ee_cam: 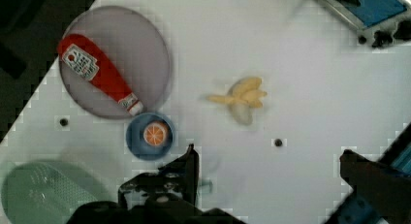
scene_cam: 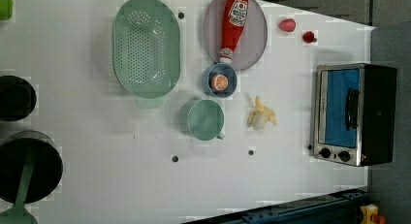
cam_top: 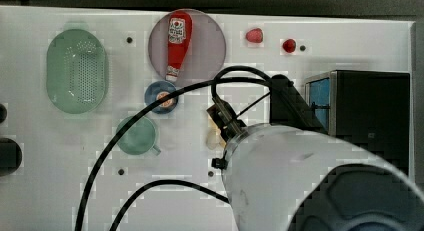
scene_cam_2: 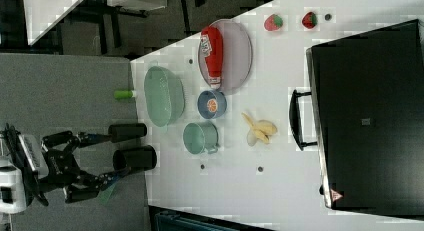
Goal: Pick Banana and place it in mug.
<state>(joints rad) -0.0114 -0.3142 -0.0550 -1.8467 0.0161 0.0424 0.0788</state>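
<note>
A white tabletop [scene_cam: 97, 175] carries the scene, with the banana [scene_cam: 261, 115] lying free on the bare surface between the mug [scene_cam: 205, 119] and the toaster oven [scene_cam: 354, 113], apart from both; in the left view it sits to the right of the mug and below-right of the blue bowl [scene_cam: 219, 80]. The mug, muted green with a stubby handle, stands upright and open-mouthed just beside the blue bowl, which holds an orange slice [scene_cam: 219, 81]. A red ketchup bottle [scene_cam: 233, 25] lies on a round grey plate [scene_cam: 254, 44], its cap end toward the bowl. At the left view's left of the plate rests a large green perforated basket [scene_cam: 146, 47], and two small red fruits [scene_cam: 287, 24] sit near the table's far edge. In the wrist view the gripper [ee_cam: 269, 168] hangs above the table with its dark fingers [ee_cam: 186, 170] spread wide, nothing between them, and the banana [ee_cam: 241, 99] lies untouched on the table beyond them. In the top view the arm's white body [cam_top: 300, 176] covers the area over the banana [cam_top: 214, 138], only a pale sliver of which peeks out beside the wrist.
</note>
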